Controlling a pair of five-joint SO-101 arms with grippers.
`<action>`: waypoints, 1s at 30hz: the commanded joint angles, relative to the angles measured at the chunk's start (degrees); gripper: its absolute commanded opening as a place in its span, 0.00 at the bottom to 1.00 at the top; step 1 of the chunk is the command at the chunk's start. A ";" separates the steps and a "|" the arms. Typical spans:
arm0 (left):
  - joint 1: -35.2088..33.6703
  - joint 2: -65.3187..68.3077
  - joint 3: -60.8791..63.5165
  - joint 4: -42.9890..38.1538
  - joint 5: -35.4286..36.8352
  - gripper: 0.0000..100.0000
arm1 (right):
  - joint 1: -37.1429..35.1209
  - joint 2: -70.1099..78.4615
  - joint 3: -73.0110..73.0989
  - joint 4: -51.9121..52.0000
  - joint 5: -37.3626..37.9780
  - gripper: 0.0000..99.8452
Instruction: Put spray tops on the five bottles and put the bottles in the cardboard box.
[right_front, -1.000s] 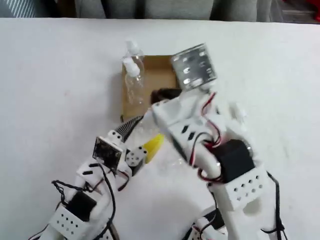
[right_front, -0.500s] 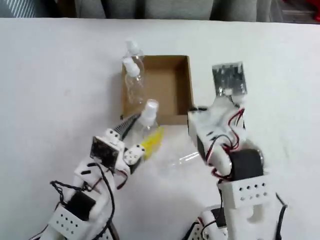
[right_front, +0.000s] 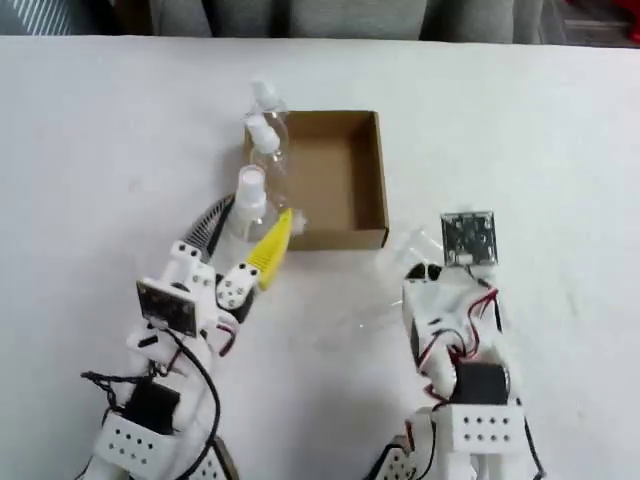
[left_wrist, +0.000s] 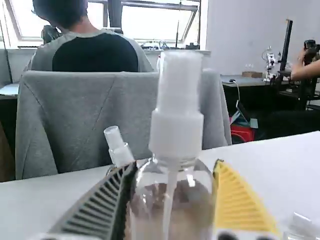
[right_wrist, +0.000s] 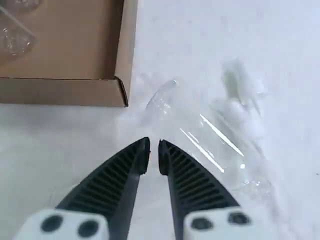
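Note:
My left gripper (right_front: 254, 214) is shut on a clear bottle (right_front: 250, 200) with a white spray top, held upright just outside the front left corner of the cardboard box (right_front: 335, 225). In the left wrist view the bottle (left_wrist: 175, 165) stands between the grey and yellow fingers. Two capped bottles (right_front: 266, 140) stand along the box's left wall. My right gripper (right_wrist: 152, 150) is shut and empty, low over the table. Just ahead of it lies a clear bottle (right_wrist: 205, 132) on its side, with loose white spray tops (right_wrist: 240, 107) beyond it.
The box's front right corner (right_wrist: 120, 85) is close to my right gripper. Another clear item (right_front: 360, 322) lies on the white table between the two arms. A grey-covered chair (left_wrist: 75, 115) stands behind the table's far edge.
The right arm has pulled back from over the box to the near right of the table. The left arm has carried the capped bottle leftward, toward the box's left front corner.

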 joint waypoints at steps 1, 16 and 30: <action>-0.66 -0.84 -0.79 -4.22 0.00 0.13 | 1.89 -5.41 1.05 -1.27 0.53 0.01; -0.40 -0.66 -10.64 -4.48 0.00 0.05 | 7.87 -10.68 10.99 -6.29 0.70 0.01; -0.57 27.56 -30.24 -4.84 0.00 0.02 | 11.74 -10.68 16.70 -5.58 0.70 0.01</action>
